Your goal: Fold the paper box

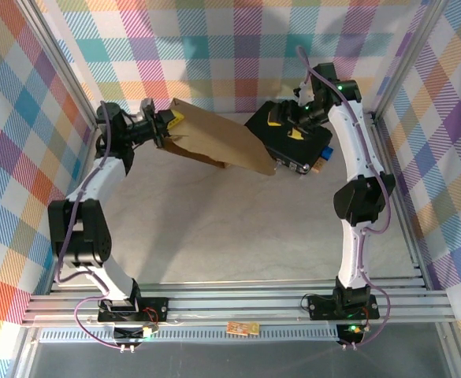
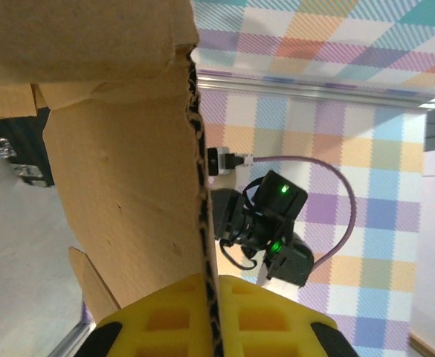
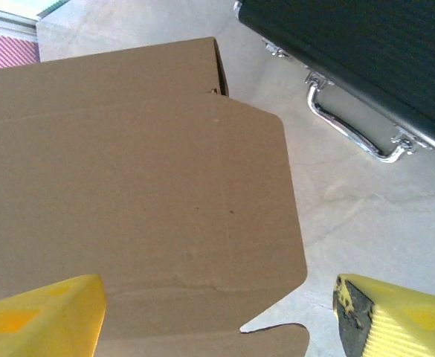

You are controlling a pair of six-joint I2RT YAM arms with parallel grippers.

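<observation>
The paper box [image 1: 222, 142] was pinched at its left end by the left gripper [image 2: 211, 305]. The gripper's yellow fingers [image 2: 158, 320] sat clamped tight on the raw edge of a cardboard panel, and the corrugated rim ran straight up between them. From that grip the brown sheet slanted across the back of the table [image 1: 214, 236] toward the right. A creased flap was folded over the top, and the far corner reached just in front of the black case [image 1: 297, 150]. I could not tell whether the box's lower edge touched the tabletop.

The right gripper [image 1: 287, 124] hung over the near end of that case with its jaws spread wide and nothing between them. In its wrist view the two yellow fingertips [image 3: 395, 316] stood well apart at the bottom corners. A plain flap with a rounded corner lay below and ahead of them, and they did not grip it. Beyond the flap lay the case's dark lid and its chrome handle [image 3: 355, 137], resting on the pale surface. Plaid walls [image 1: 214, 47] enclosed the work area on three sides.
</observation>
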